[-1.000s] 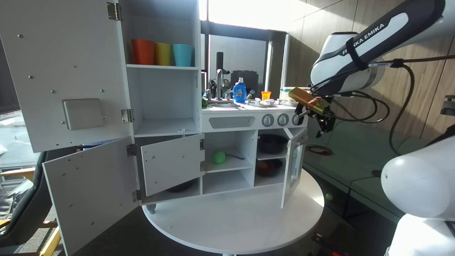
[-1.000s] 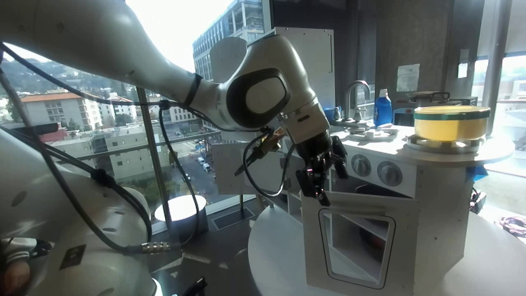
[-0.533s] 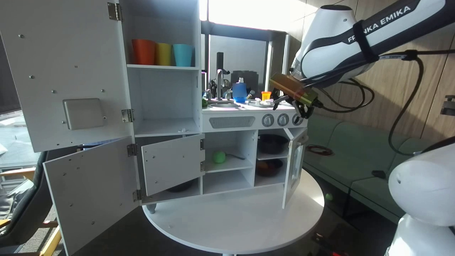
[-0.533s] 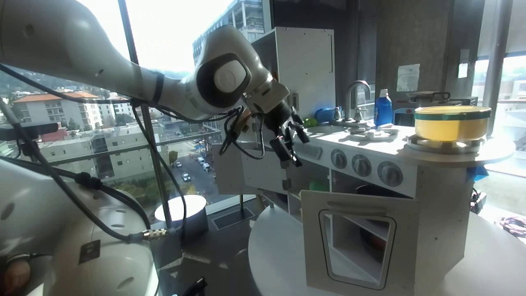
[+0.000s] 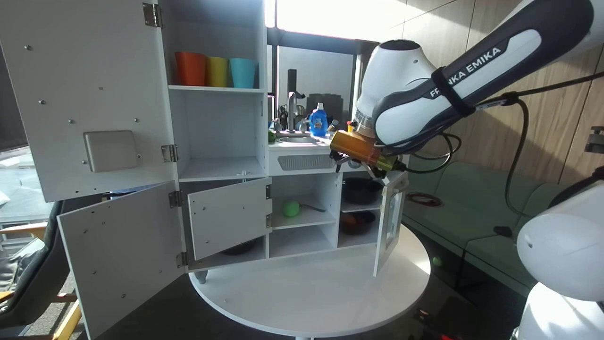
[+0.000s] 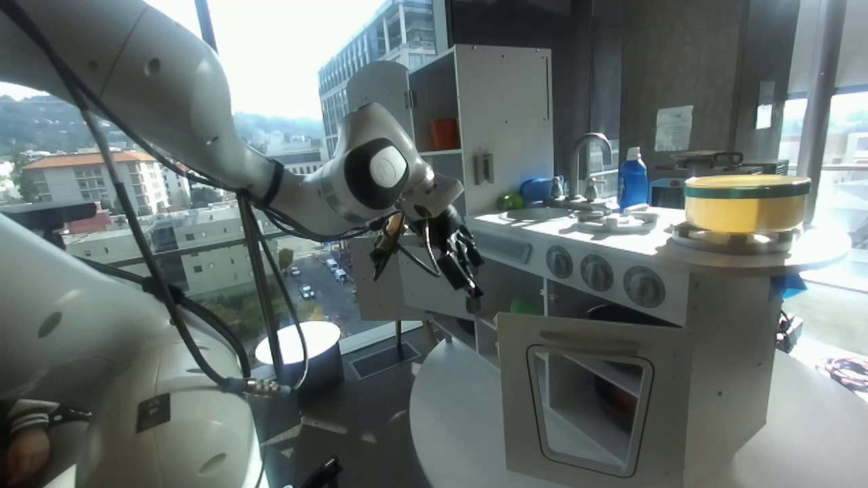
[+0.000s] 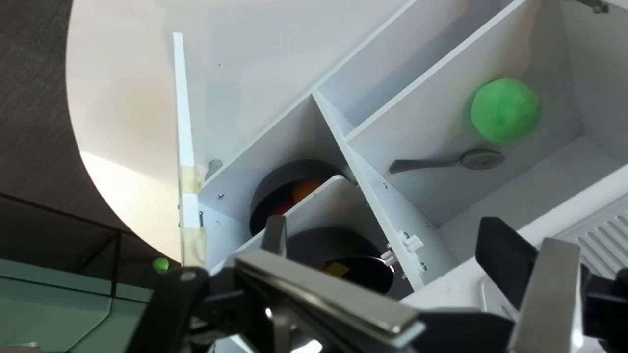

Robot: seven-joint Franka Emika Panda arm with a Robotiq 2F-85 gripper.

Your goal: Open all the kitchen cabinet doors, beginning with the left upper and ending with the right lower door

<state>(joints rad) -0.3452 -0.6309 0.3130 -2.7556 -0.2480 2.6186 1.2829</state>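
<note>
The upper left cabinet door stands wide open in an exterior view. Below it, the lower left door is also swung out. A smaller door, hinged on its right side, stands ajar. The lower right oven door with a window stands open; it also shows in an exterior view, and its edge shows in the wrist view. My gripper is open and empty, in front of the control panel, left of and above the oven door. Its fingers are spread apart in the wrist view.
A green ball and a spoon lie on the middle shelf. Dark pans sit behind the oven door. A blue bottle and a yellow pot stand on the counter. The round table bears the kitchen.
My gripper has moved left in the exterior view, away from the oven door, first rising and then lowering in front of the knobs. The doors have not visibly moved.
</note>
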